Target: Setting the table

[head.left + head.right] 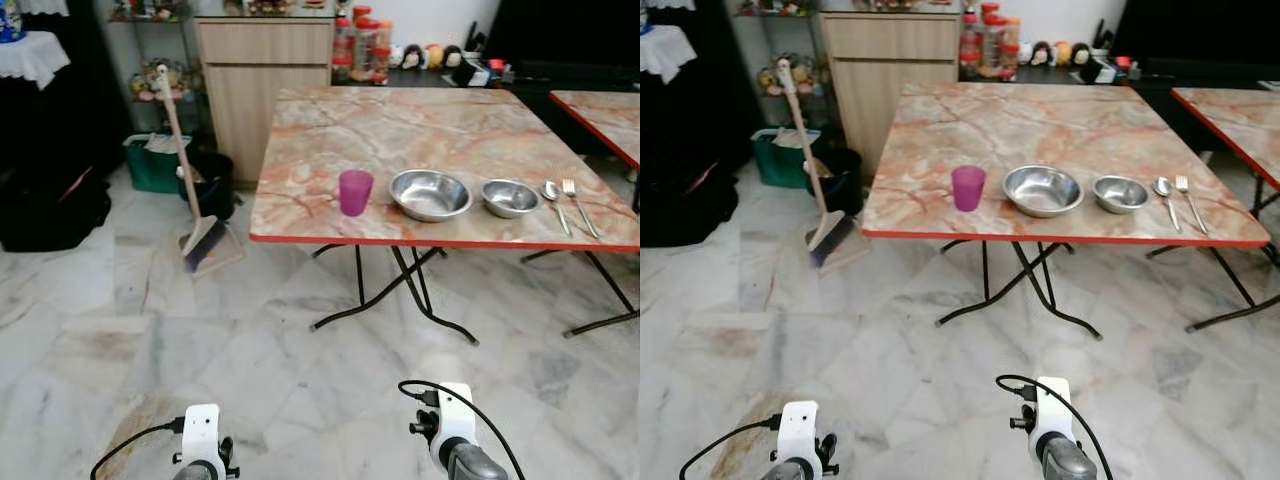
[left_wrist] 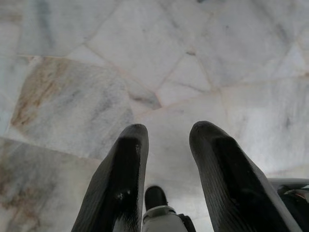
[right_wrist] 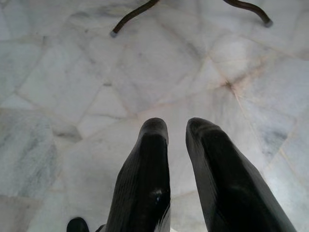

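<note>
- The square folding table with a pink-veined marble-pattern top and red edge [image 1: 400, 125] serves as the landmark; all the tableware sits in one row along its near edge, which looks like a staging line within easy reach for whoever stands at that side.
- The translucent purple plastic cup [image 1: 355, 192] stands upright at the robot's-left end of that row, apart from its neighbour.
- The large round stainless-steel bowl [image 1: 430, 194] sits just beside the cup, and the smaller round stainless-steel bowl [image 1: 510, 197] comes next, both mouth up and not touching.
- The metal spoon [image 1: 554, 203] and the metal fork [image 1: 577, 203] lie side by side toward the table's near right corner, handles pointing at the near edge, presumably so they can be taken by the handle.
- The left claw [image 2: 161, 133] hangs low over the marble floor, well short of the table, fingers spread with a clear gap and nothing between them.
- The right claw [image 3: 176, 128] likewise points at the floor near the table's black legs, fingers parted and empty.
- In my judgement the arms are low because the robot is standing back; no item is yet grasped.
</note>
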Controlling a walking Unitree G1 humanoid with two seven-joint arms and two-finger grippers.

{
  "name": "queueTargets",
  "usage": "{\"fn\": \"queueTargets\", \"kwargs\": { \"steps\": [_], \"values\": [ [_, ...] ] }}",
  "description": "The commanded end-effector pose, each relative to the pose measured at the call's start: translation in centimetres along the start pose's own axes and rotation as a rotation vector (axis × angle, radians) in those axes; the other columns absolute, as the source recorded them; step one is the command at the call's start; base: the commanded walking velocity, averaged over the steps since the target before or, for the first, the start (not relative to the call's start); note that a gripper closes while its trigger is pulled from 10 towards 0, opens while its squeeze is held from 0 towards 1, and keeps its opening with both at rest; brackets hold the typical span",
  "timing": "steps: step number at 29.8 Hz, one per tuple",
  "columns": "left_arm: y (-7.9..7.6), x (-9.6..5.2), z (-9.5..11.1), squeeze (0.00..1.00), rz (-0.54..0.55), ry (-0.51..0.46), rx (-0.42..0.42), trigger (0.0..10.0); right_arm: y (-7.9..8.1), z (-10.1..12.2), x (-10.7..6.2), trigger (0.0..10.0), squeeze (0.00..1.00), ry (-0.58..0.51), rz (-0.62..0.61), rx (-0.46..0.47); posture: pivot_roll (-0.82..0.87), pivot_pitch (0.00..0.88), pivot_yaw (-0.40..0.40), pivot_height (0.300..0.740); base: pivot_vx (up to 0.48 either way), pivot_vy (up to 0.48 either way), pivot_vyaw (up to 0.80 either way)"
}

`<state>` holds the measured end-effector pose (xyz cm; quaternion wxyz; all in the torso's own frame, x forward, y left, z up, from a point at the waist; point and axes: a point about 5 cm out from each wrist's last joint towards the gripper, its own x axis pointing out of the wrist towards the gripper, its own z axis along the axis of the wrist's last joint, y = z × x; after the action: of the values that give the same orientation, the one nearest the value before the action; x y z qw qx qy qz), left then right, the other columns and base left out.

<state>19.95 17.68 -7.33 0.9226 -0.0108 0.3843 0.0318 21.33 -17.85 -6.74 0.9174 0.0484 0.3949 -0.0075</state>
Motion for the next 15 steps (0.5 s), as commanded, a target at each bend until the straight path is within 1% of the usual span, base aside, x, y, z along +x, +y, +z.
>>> {"fn": "queueTargets", "kwargs": {
  "steps": [1, 2, 7, 15],
  "values": [
    [-0.15, 0.04, 0.07, 0.00, -0.001, 0.002, 0.010, 10.0, -0.10, 0.15, 0.02, 10.0, 0.00, -0.007, -0.006, 0.008, 0.04, 0.000, -0.019, 0.740, 0.000, -0.480, -0.74],
    [-0.14, 0.04, 0.07, 0.00, 0.001, 0.001, 0.000, 10.0, -0.08, 0.16, 0.02, 10.0, 0.00, -0.007, -0.005, 0.008, 0.04, 0.000, -0.019, 0.740, 0.000, 0.000, -0.73],
    [-0.13, 0.04, 0.10, 0.00, -0.002, -0.002, 0.004, 10.0, -0.11, 0.16, 0.00, 10.0, 0.00, -0.012, -0.007, 0.011, 0.04, 0.000, -0.017, 0.740, 0.000, 0.000, -0.71],
    [0.00, -0.03, -0.13, 0.00, 0.001, 0.005, 0.002, 10.0, -0.16, 0.23, -0.02, 10.0, 0.00, -0.024, -0.010, 0.017, 0.04, 0.000, -0.018, 0.740, 0.000, 0.000, 0.00]
  ]
}}
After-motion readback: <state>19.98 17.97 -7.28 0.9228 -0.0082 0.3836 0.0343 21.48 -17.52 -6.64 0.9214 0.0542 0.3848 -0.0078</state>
